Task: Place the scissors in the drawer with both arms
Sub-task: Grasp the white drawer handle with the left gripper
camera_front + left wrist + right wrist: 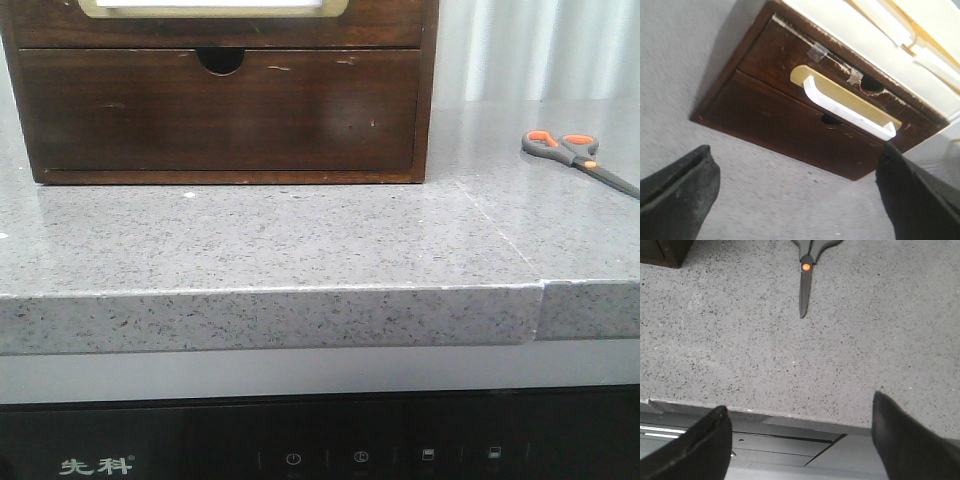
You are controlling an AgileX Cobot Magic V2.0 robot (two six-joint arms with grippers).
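The scissors [575, 153] lie flat on the grey counter at the far right, grey handles with orange-lined loops. In the right wrist view their dark blades [805, 287] point toward my right gripper [802, 440]. That gripper is open and empty, hovering over the counter's front edge well short of them. The drawer [200, 32] sits shut in the top of the brown cabinet, and only its lower strip shows in the front view. My left gripper [800, 200] is open and empty above the counter in front of the drawer [767, 60], whose white handle [845, 107] sits on a brass-coloured plate.
Below the drawer is a plain drawer [220, 110] with a semicircular finger notch, also shut. The cabinet's corner [662, 252] shows in the right wrist view. A seam [500, 235] runs across the counter between cabinet and scissors. A black appliance panel [320, 450] lies under the counter edge.
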